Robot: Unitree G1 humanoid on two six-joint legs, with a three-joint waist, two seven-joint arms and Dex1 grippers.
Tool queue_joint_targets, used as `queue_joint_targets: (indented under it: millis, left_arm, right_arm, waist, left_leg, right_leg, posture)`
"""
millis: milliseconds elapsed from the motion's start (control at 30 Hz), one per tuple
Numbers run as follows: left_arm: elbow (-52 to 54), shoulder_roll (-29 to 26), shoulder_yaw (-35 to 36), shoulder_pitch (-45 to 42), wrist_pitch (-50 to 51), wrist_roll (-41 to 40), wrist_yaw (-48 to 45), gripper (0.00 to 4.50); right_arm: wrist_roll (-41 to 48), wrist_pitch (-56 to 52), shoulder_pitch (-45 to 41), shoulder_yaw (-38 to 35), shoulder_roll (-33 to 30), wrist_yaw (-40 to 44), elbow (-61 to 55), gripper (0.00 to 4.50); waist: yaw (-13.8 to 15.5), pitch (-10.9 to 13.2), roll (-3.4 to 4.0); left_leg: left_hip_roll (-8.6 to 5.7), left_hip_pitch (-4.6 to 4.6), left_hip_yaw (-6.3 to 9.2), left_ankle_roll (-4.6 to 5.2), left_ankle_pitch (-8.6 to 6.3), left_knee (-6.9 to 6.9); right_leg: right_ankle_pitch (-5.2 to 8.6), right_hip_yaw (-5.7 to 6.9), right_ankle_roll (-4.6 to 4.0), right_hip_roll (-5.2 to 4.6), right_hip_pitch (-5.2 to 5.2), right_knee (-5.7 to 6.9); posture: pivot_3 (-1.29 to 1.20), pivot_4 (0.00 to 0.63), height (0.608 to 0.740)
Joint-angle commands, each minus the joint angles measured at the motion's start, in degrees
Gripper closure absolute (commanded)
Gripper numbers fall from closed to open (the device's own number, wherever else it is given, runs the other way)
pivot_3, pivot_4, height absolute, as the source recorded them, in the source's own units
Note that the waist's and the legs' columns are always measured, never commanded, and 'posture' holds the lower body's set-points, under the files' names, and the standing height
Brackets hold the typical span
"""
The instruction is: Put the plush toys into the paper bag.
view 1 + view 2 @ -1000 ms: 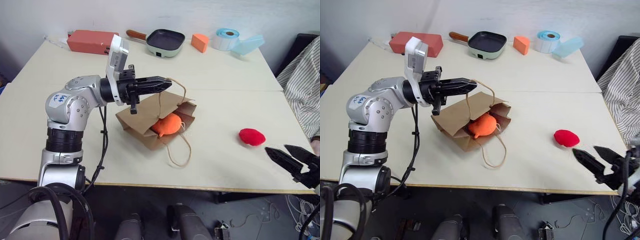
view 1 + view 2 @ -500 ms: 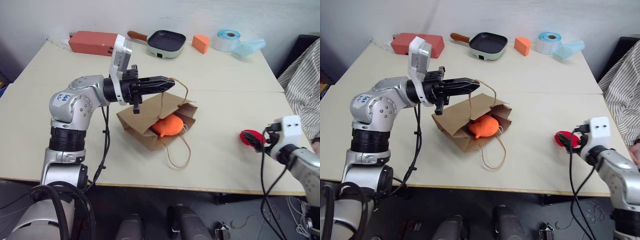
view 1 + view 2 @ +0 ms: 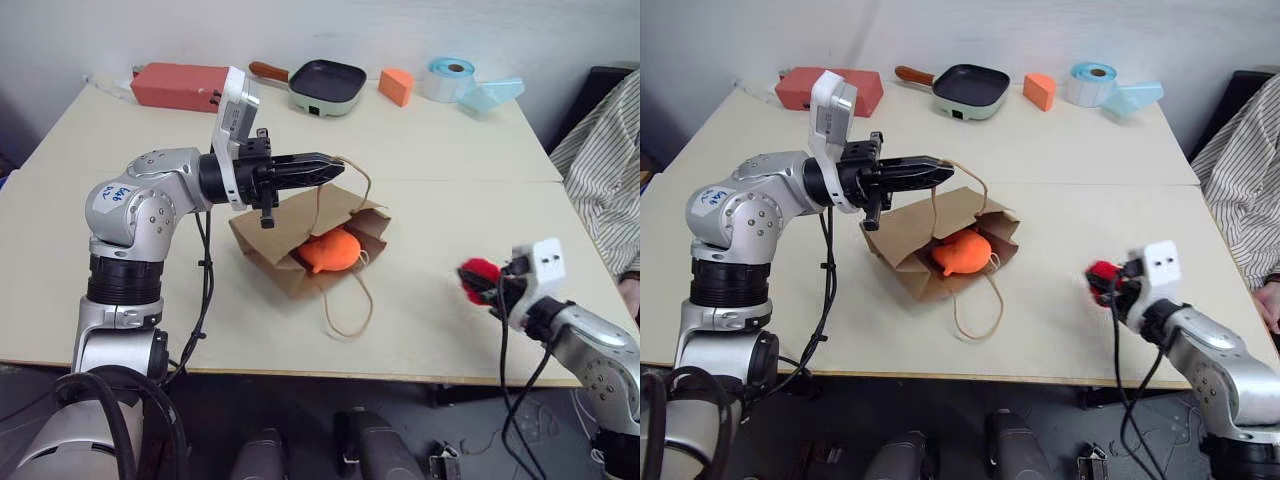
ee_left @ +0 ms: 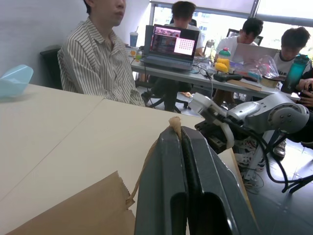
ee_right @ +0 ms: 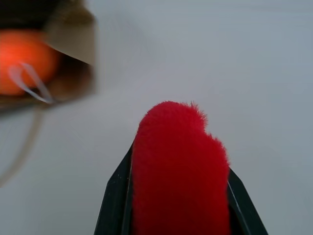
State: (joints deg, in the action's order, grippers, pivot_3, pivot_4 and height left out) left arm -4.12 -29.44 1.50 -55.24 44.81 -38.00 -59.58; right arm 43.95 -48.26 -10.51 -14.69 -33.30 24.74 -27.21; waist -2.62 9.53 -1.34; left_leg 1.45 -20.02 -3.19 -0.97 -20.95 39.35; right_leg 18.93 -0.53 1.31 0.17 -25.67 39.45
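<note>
Red plush toy (image 3: 478, 273) near table edge (image 3: 400, 377)

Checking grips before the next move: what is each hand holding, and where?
Left hand: bag's cord handle. Right hand: red toy, by its sides.

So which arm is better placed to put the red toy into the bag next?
The right. Its gripper is shut on the red toy, facing the bag. The left gripper is busy: it pinches the handle, holding the bag open.
</note>
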Motion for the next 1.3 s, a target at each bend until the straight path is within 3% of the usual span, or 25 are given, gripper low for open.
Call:
queue_joint_targets:
  millis: [33, 200, 333, 533, 900, 1133, 1267, 1300]
  left_arm:
    - [1.9, 0.3, 0.7, -1.0, -0.1, -1.0, -0.1, 4.5]
    - [1.8, 2.1, 1.6, -2.6, 1.6, -2.7, 1.0, 4.5]
    - [1.7, 3.5, 3.1, -3.9, 3.4, -4.4, 3.0, 4.5]
    - [2.1, 4.5, 3.9, -3.3, 3.9, -4.8, 4.7, 4.5]
    - [3.2, 4.7, 4.2, -2.7, 5.2, -6.0, 6.3, 4.5]
    - [3.8, 4.1, 4.6, -1.9, 5.5, -6.2, 6.7, 4.5]
    - [3.8, 4.1, 3.9, -1.0, 4.4, -5.3, 6.7, 4.5]
    - [3.9, 4.0, 3.7, -0.7, 4.2, -5.1, 6.5, 4.5]
  right_arm:
    - [3.9, -4.3, -9.1, 6.9, 6.7, -4.4, -2.0, 4.05]
    - [-8.1, -2.7, -20.7, 22.6, 13.8, -6.5, 7.7, 4.05]
    - [-14.7, 1.6, -24.2, 28.6, 16.4, -4.7, 14.2, 4.05]
    - [-20.7, 7.6, -28.7, 32.3, 19.3, -0.3, 19.9, 4.05]
    - [-34.5, 23.9, -35.2, 33.9, 26.1, -0.5, 39.9, 4.05]
    - [-37.6, 25.4, -34.3, 33.8, 25.8, 2.1, 39.9, 1.64]
    - [-35.8, 21.6, -31.9, 33.1, 22.4, 6.3, 28.4, 0.71]
    - [-34.9, 19.8, -30.7, 32.7, 20.8, 7.8, 24.4, 0.71]
  waist:
    - [-0.3, 0.0, 0.0]
    - [-0.3, 0.0, 0.02]
    - [-0.1, 0.0, 0.02]
    - [-0.7, 0.0, 0.02]
    - [-1.8, 0.0, 0.02]
    - [-2.3, 0.0, 0.02]
    - [-2.1, 0.0, 0.02]
    - [-2.0, 0.0, 0.02]
  left_leg:
    - [0.0, 0.04, 0.01, -0.03, 0.02, 0.01]
    - [0.03, -0.12, 0.09, -0.05, 0.03, 0.1]
    - [0.01, -0.45, 0.28, 0.08, -0.04, 0.27]
    - [-0.02, -1.17, 0.34, 0.13, -0.07, 0.72]
    - [-0.01, -1.11, 0.34, 0.09, -0.05, 0.74]
    - [0.0, -1.08, 0.34, 0.06, -0.03, 0.74]
    - [0.0, -1.11, 0.34, 0.05, -0.03, 0.74]
    - [0.0, -1.12, 0.35, 0.05, -0.03, 0.73]
  right_leg:
    - [0.0, 0.0, 0.0, 0.0, 0.01, 0.0]
    - [0.0, 0.06, -0.01, -0.01, -0.08, 0.08]
    - [0.0, 0.07, -0.01, -0.04, -0.23, 0.01]
    - [-0.01, 0.07, 0.0, -0.08, -0.86, 0.33]
    - [-0.01, 0.08, 0.0, -0.08, -0.87, 0.45]
    - [-0.01, 0.08, -0.01, -0.08, -0.88, 0.51]
    - [-0.01, 0.08, -0.01, -0.08, -0.88, 0.49]
    - [-0.01, 0.08, -0.01, -0.08, -0.89, 0.48]
  posture:
    - [0.0, 0.15, 0.74]
    - [0.0, 0.15, 0.74]
    - [0.0, 0.15, 0.74]
    - [0.0, 0.15, 0.74]
    - [0.0, 0.15, 0.74]
    - [0.0, 0.15, 0.74]
    - [0.0, 0.15, 0.74]
    - [0.0, 0.15, 0.74]
